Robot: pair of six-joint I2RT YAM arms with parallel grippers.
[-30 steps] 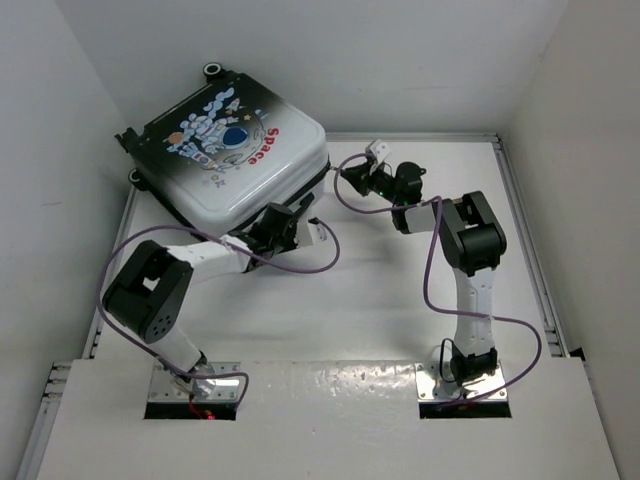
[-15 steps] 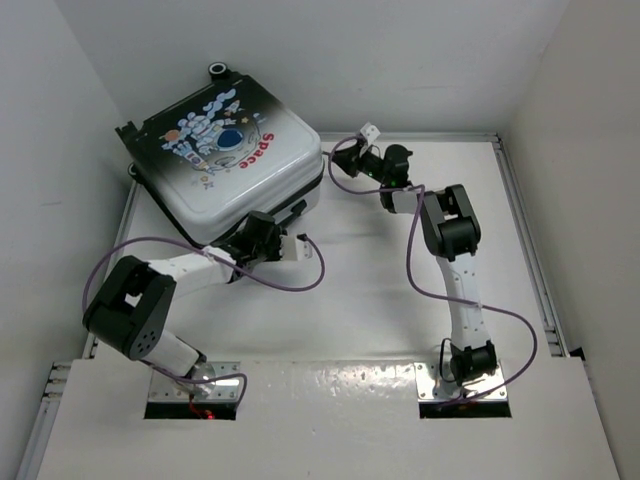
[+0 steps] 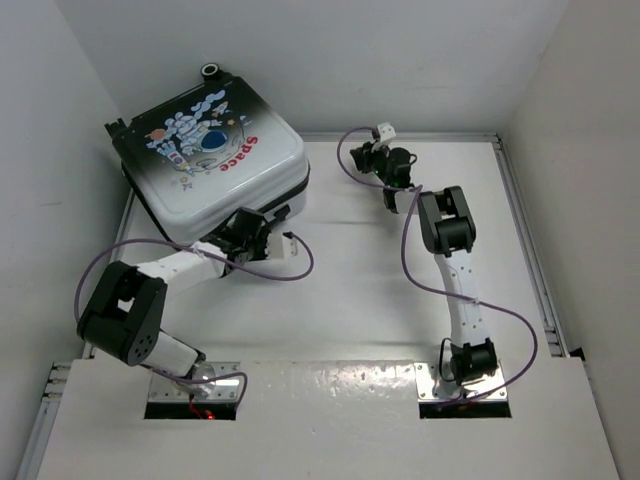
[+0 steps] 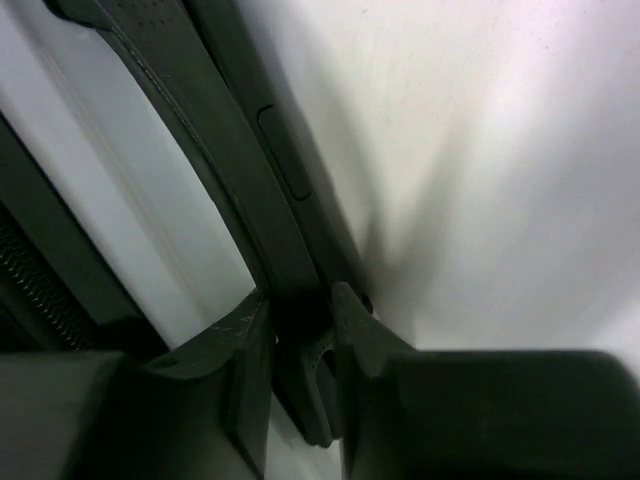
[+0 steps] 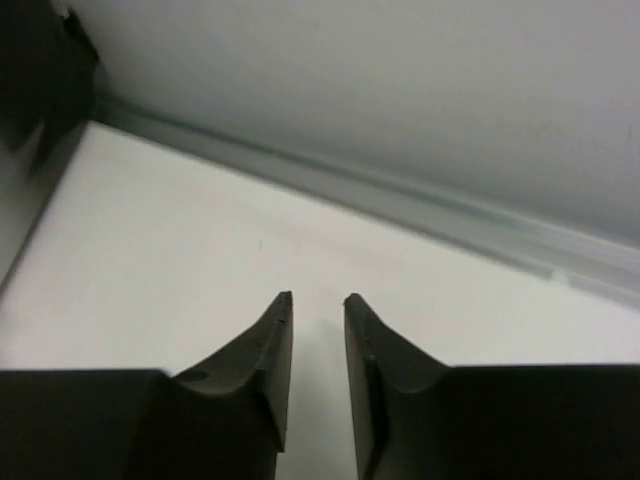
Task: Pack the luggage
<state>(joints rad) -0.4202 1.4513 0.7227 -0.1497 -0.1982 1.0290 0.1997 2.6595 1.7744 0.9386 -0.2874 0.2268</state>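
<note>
The luggage (image 3: 205, 155), a closed hard-shell suitcase with astronaut and red "Space" print, lies flat at the back left of the table. My left gripper (image 3: 243, 228) is at its near edge. In the left wrist view, that gripper (image 4: 300, 300) is partly open around a black zipper pull (image 4: 312, 395) along the dark zipper band (image 4: 215, 130). My right gripper (image 3: 362, 156) hangs to the right of the luggage, apart from it, near the back wall. Its jaws (image 5: 318, 297) stand a little open over bare table with nothing between them.
White walls enclose the table on the left, back and right. A metal rail (image 5: 450, 215) runs along the back edge just ahead of my right gripper. Purple cables (image 3: 300, 262) loop over the table beside both arms. A dark corner of the luggage (image 5: 40, 75) shows at the right wrist view's upper left.
The luggage has slid and turned to the left, toward the wall, with my left gripper following it. My right gripper has moved back from the luggage's corner and its jaws have parted slightly.
</note>
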